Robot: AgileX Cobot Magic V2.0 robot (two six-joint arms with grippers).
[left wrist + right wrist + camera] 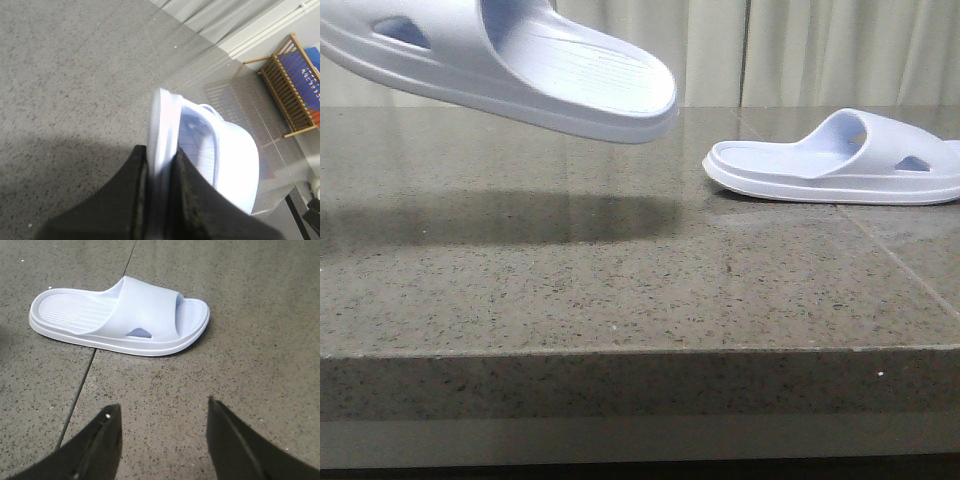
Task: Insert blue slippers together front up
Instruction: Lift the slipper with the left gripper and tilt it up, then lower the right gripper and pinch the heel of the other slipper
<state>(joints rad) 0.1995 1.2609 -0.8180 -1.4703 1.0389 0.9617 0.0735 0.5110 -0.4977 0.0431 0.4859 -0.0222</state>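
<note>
Indoors, speckled stone table (570,290), pale curtains (820,50)

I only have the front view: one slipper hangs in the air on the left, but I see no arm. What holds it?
Observer: The left end effector is shut on the raised slipper, its fingers pinching the sole edge.
Operator: And the right arm?
Observer: The right end effector is open and holds nothing, hanging above the stone table.
Operator: Is it near the other slipper?
Observer: Yes, the resting slipper lies flat just ahead of its fingers, untouched, strap up.
</note>
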